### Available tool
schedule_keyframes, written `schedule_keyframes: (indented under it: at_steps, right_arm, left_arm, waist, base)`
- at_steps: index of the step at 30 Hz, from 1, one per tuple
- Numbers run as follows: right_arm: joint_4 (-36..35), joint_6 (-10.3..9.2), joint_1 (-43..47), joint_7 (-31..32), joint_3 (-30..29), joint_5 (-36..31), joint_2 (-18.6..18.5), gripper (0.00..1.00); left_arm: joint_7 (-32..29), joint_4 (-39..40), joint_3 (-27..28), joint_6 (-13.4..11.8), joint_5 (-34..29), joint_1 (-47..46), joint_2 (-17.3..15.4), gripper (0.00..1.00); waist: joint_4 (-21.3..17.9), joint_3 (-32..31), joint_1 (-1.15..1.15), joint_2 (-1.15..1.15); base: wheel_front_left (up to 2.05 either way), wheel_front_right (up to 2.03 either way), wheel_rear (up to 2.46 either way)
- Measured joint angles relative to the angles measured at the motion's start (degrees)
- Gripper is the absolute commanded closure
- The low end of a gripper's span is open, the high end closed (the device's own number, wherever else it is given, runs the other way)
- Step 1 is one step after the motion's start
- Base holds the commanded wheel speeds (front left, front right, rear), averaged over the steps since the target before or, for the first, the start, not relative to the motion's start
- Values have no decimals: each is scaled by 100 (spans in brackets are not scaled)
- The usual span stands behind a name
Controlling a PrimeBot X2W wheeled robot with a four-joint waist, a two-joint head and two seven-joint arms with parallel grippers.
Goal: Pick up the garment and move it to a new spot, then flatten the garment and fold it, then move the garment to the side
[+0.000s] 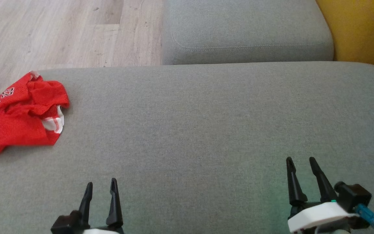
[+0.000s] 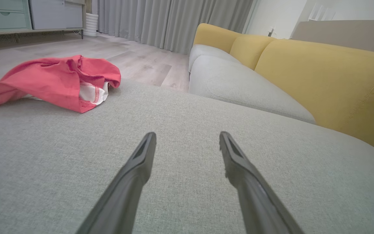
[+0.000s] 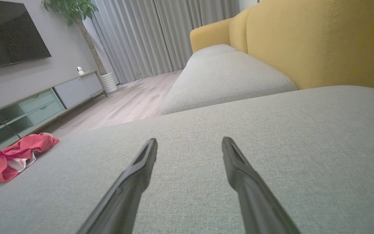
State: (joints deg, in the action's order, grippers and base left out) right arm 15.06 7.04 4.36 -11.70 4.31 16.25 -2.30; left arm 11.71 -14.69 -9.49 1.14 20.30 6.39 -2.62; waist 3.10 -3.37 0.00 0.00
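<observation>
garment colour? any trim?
Red mesh garment with white trim and white lettering; clearest in the head view.

The garment (image 1: 21,117) lies on the left edge of the seat (image 1: 206,113), well apart from both end effectors. The left end effector (image 1: 102,182) is over the seat's near edge, left of centre, and the right end effector (image 1: 300,159) is towards its right. Behind the seat lies a cushion (image 1: 245,32), with floor (image 1: 60,32) to its left and the backrest (image 1: 362,29) to its right.

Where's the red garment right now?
In the head view the red garment lies crumpled at the left edge of the grey cushion, apart from the left gripper.
</observation>
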Motion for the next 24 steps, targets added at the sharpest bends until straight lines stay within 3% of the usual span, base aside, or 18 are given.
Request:
schedule_keyframes:
  at_steps: [15, 24]
  right_arm:
    - [41, 1, 145, -253, 110, -1035, -3, 0]
    - [42, 1, 196, -252, 109, -1045, -3, 0]
  left_arm:
    - [258, -183, -133, -64, -854, 137, -7, 0]
    - [258, -312, -141, -66, -876, 138, -9, 0]
  waist:
    - [-33, -83, 0, 0]
    - [6, -119, 0, 0]
  base:
    - [0, 0, 0]
    - [0, 0, 0]
